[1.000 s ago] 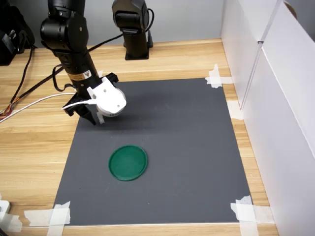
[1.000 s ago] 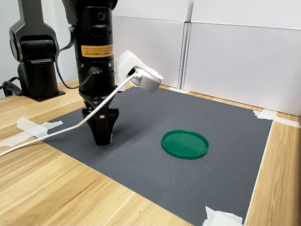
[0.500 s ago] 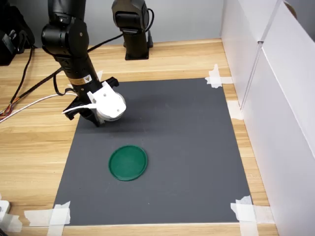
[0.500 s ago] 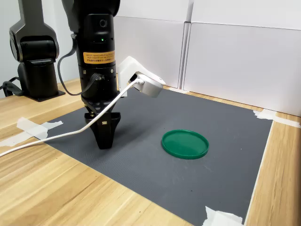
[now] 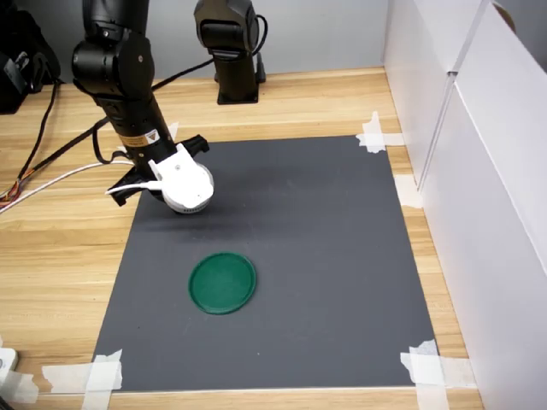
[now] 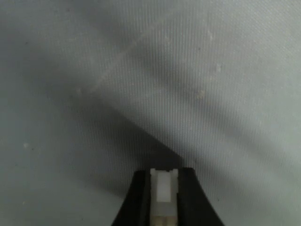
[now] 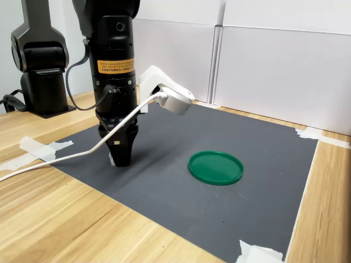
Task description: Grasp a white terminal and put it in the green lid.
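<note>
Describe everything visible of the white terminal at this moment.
The small white plastic rectangular terminal shows clearly only in the wrist view: a pale, slightly translucent-looking block with two tiny raised corners at its far end. It stands lengthwise between the two dark fingers of the end effector, which close against its sides. Its near end is cut off by the frame. Below it lies the dark grey woven mat; whether the terminal touches the mat cannot be told. In both exterior views it is hidden.

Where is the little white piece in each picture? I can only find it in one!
First exterior view: not visible; the wrist camera and arm hide that spot.
Wrist view: the white terminal sits between the dark fingers of the gripper, over the grey mat.
Second exterior view: too hidden by the gripper to tell.
Shared landmark: the grey mat.
</note>
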Controlling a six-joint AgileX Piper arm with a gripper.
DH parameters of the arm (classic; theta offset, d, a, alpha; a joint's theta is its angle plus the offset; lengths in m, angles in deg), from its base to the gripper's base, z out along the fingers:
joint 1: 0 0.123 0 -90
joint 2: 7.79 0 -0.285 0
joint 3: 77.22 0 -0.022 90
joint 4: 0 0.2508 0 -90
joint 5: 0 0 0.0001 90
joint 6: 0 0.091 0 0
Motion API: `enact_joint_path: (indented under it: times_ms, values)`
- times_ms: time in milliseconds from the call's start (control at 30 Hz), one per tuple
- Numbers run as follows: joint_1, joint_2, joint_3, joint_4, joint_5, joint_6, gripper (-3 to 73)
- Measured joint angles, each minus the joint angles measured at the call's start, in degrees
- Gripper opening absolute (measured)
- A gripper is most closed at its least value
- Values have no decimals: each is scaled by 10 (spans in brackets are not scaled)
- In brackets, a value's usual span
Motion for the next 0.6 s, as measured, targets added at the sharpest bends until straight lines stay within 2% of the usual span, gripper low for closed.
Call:
enact_joint_path:
  times_ms: [233, 467, 600]
  values:
    - [0, -33, -18, 18, 27, 3, 92]
    - [0, -34, -141, 103, 143, 7, 92]
    - [0, -34, -211, 137, 170, 17, 92]
